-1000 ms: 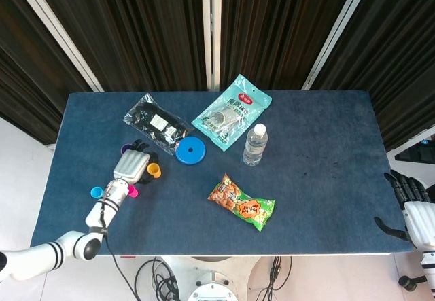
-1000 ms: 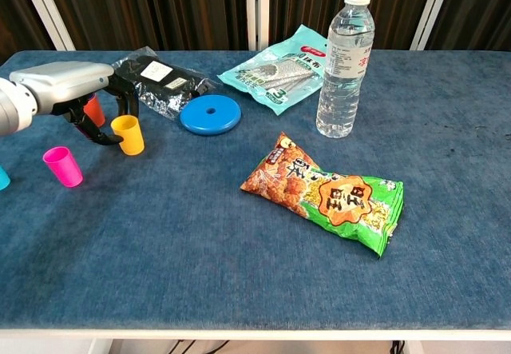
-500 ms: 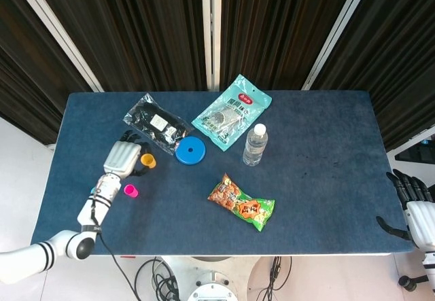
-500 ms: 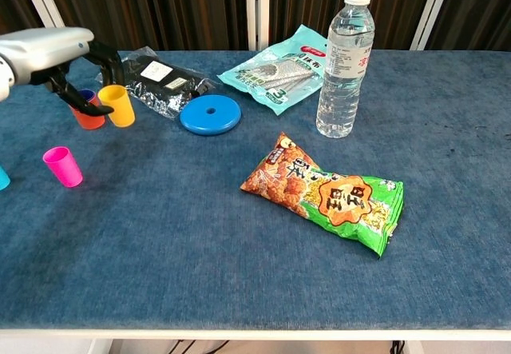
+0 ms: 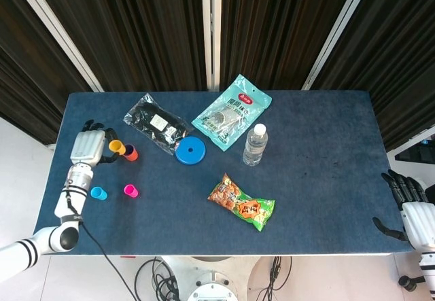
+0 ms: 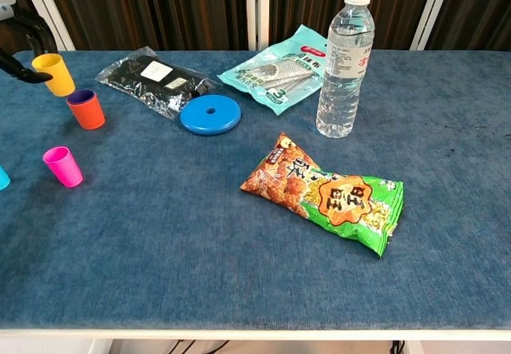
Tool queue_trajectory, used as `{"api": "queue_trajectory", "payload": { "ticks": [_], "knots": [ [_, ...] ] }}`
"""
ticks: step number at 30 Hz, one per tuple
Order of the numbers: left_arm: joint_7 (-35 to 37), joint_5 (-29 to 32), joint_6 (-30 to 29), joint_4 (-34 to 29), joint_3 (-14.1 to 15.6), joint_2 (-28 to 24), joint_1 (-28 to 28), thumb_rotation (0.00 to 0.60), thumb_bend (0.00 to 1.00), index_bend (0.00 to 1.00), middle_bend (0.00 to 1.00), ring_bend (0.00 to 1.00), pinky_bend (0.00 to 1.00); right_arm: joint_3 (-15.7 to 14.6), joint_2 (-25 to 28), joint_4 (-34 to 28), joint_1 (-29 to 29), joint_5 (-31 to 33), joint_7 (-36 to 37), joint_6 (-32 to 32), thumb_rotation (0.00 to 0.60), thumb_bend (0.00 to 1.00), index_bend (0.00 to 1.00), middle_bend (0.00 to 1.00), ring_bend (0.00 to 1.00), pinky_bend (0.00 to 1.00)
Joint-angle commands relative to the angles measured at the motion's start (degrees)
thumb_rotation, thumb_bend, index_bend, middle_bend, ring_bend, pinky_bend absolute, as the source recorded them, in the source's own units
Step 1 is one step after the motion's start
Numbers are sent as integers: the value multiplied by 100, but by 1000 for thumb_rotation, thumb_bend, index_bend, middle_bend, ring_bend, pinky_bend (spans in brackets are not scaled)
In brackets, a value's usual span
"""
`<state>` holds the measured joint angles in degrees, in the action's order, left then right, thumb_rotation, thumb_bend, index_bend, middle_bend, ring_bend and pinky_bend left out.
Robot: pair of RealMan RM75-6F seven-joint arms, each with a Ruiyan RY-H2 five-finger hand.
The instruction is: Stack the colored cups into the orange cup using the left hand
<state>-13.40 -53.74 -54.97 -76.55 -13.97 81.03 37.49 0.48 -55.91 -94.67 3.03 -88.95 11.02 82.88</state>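
Since a second ago, when the left hand [image 5: 88,147] sat low by the pink cup [image 5: 130,191] pinching the yellow cup [image 5: 116,146], it has swung up and back toward the far left of the counter [image 5: 319,179], taking the yellow cup along. It holds that cup now between thumb and fingers, upright, lifted off the cloth as far as the chest view shows, just left of and behind the orange cup [image 6: 85,111].

The orange cup stands on the counter with the purple cup [image 6: 81,97] already nested in it; only the purple rim shows. The yellow cup is near the stack but not over its mouth, sitting off to the side in both views.

My read: the pick is done and the carry overshot or is mid-arc. The next move needs a short shift toward the orange cup, then a straight drop into the purple one. The risk is clipping the stack's rim and tipping it, as it's light.

The pink cup and the blue cup [image 5: 98,192] are untouched, side by side nearer the front edge, well apart from the stack. So it's one nested, one in hand, two to go.

The right hand [image 5: 411,209] hangs off the counter's right edge, fingers spread, holding nothing.

The black packet [image 5: 157,122] and blue disc [image 5: 189,151] sit close to the stack's right, clear of the path.
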Motion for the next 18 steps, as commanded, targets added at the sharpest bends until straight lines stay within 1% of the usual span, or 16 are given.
{"api": "queue_trajectory", "payload": {
  "ticks": [1, 7, 11, 18],
  "knots": [
    [118, 50, 49, 220, -19, 146, 9, 600, 303, 492, 516, 173, 75, 5, 19, -21, -8, 1, -19, 24, 600, 177, 0, 0, 0, 0],
    [259, -76, -33, 338, -54, 288, 27, 600, 304, 485, 515, 173, 74, 18, 4, -7, 19, 65, -14, -49, 600, 175, 0, 0, 0, 0],
    [263, -115, -26, 330, -72, 287, 56, 600, 303, 484, 515, 173, 74, 15, -12, 0, 33, 51, -23, -65, 600, 175, 0, 0, 0, 0],
    [277, -45, 83, 490, -23, 416, 59, 600, 303, 484, 515, 172, 75, 17, -17, 27, 26, 64, -2, -53, 600, 175, 0, 0, 0, 0]
  ]
}}
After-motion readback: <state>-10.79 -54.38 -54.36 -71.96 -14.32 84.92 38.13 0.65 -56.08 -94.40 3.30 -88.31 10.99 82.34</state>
